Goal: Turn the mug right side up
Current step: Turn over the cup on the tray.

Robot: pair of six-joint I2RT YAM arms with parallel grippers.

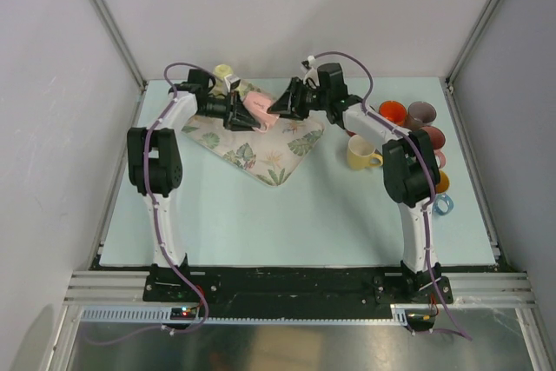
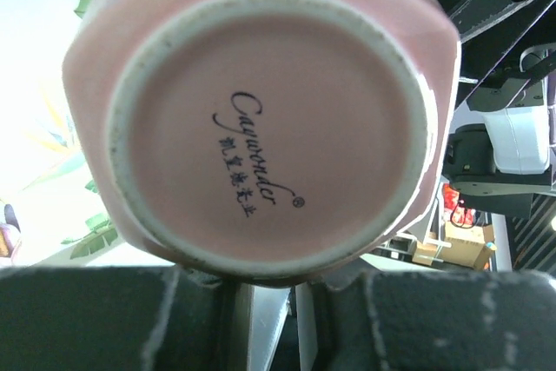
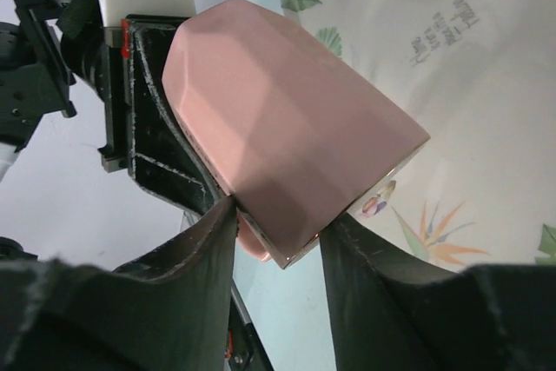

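While held at handle and rim, mug (image 1: 259,111) hangs sideways

Over the leaf-print mat (image 1: 276,161), it lies in the air, touching nothing below. Left gripper (image 1: 239,112) pinches narrowly at its handle. Right gripper (image 1: 276,108) clasps the rim end, a finger (image 3: 195,258) on each side. Cups (image 1: 421,114) stand off right.

matt glaze, scuffed plastic, printed cloth

the pink mug (image 2: 269,128) looks ceramic, its faceted wall a smooth, satin-matt glaze. its foot ring (image 2: 120,154) is bare, pale and gritty. the fingers (image 3: 174,301) of the right gripper (image 3: 282,215) and those of the left gripper (image 2: 269,275) are matt black plastic, scuffed grey at the edges. the cloth (image 1: 269,158) is leaf-printed fabric. the table (image 1: 295,223) is smooth and matt. the yellow mug (image 1: 360,152), right of centre, is glossy.
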